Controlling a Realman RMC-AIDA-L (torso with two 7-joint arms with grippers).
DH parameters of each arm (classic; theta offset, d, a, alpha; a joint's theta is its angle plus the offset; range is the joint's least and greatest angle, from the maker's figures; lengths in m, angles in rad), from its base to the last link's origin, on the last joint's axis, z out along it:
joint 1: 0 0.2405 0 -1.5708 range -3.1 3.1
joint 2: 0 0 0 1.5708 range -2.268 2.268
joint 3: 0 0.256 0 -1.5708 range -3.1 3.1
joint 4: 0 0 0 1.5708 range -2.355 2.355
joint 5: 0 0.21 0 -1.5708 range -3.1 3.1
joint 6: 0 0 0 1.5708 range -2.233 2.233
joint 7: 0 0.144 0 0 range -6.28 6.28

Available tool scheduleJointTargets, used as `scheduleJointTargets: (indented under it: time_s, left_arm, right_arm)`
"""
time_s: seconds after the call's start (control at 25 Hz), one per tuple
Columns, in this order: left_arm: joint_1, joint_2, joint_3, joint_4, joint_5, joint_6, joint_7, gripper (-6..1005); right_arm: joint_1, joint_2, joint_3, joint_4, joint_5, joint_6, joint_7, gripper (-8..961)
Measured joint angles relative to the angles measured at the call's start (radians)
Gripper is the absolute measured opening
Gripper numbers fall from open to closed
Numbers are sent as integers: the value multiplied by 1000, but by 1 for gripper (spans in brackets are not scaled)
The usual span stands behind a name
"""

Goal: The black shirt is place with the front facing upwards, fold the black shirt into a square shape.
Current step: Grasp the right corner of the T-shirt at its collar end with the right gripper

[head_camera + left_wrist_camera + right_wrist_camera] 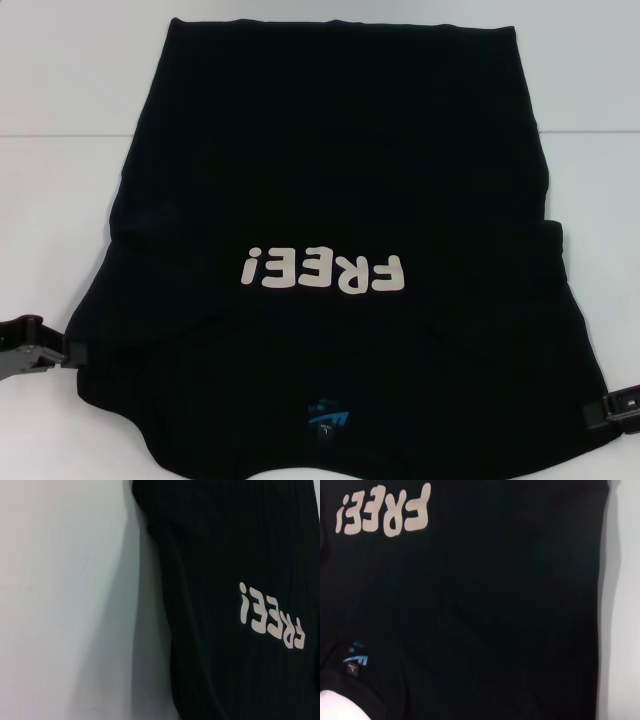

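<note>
The black shirt (340, 170) lies spread flat on the white table, front up. Its white "FREE!" print (322, 271) reads upside down from my head, and the small blue neck label (327, 415) sits at the near edge. My left gripper (60, 352) is low at the shirt's near-left edge, close to the cloth. My right gripper (612, 408) is at the near-right edge. The left wrist view shows the shirt (225, 555) and its print (270, 617) beside bare table. The right wrist view shows the shirt (495, 605), the print (382, 511) and the label (355, 656).
The white table (60, 80) shows bare on both sides of the shirt and along the far edge. The shirt's right side has a small step in its outline (556, 222).
</note>
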State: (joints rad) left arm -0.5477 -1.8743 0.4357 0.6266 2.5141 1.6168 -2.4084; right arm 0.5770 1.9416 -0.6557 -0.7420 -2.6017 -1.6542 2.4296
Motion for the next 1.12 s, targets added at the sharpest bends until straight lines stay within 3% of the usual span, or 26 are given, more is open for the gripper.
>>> scheduleJointTargets:
  time_s: [1.12]
  left_arm:
    - [-1,-3,0,1,0,2,5,2]
  right_arm:
    - [57,31,-25,51,8,14,-27,825]
